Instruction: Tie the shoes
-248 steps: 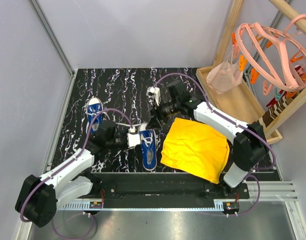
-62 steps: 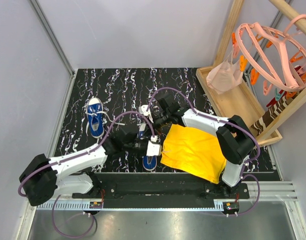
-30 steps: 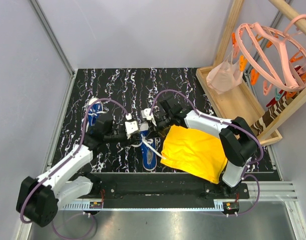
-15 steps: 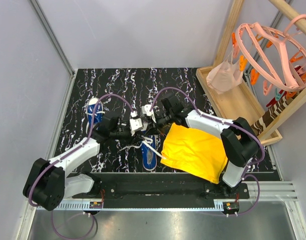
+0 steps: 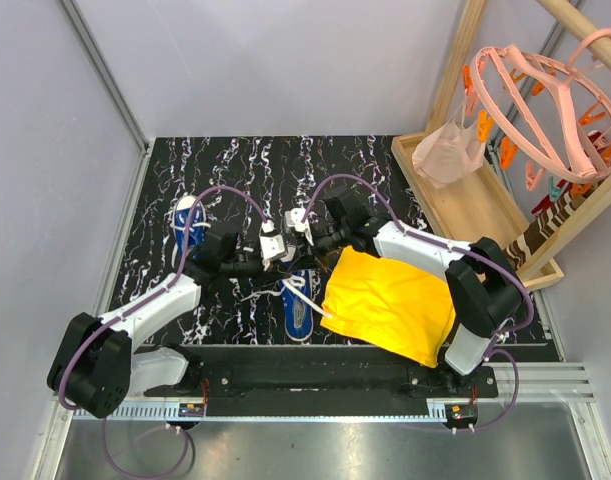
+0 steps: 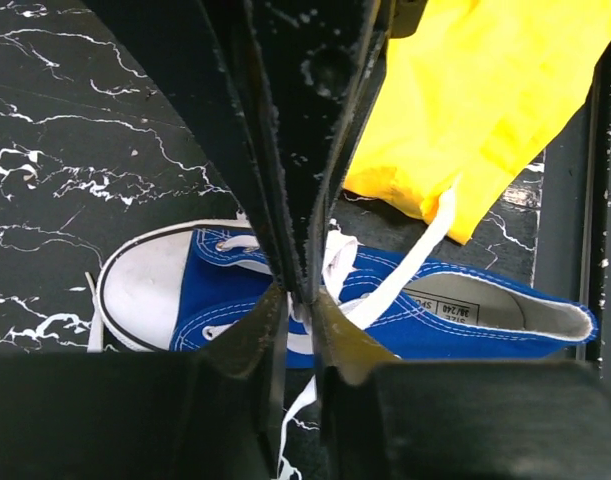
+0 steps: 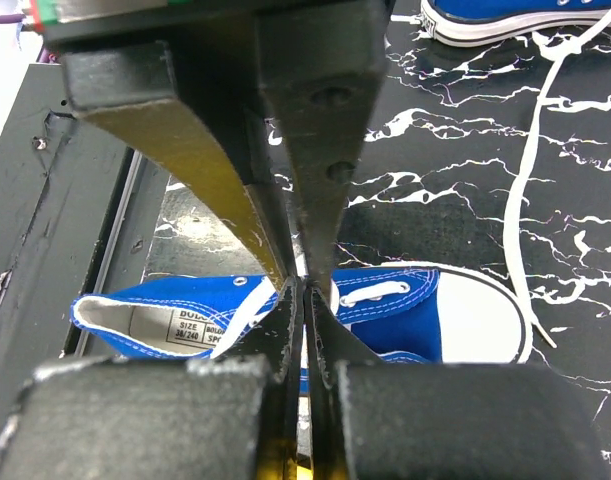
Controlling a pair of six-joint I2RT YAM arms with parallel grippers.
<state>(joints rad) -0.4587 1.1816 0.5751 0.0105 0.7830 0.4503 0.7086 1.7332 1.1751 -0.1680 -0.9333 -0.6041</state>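
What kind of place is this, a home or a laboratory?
Probably a robot test cell in a laboratory: a left arm and right arm bolted to one rail, plain grey walls, and a wooden laundry rack as a prop.

A yellow cloth (image 5: 390, 300) lies at lower centre-right on the black marbled tabletop (image 5: 245, 165). A wooden tray (image 5: 465, 215) sits at the right edge; above it hang a pink clip hanger (image 5: 530, 65) and a pale pink bag (image 5: 447, 152).
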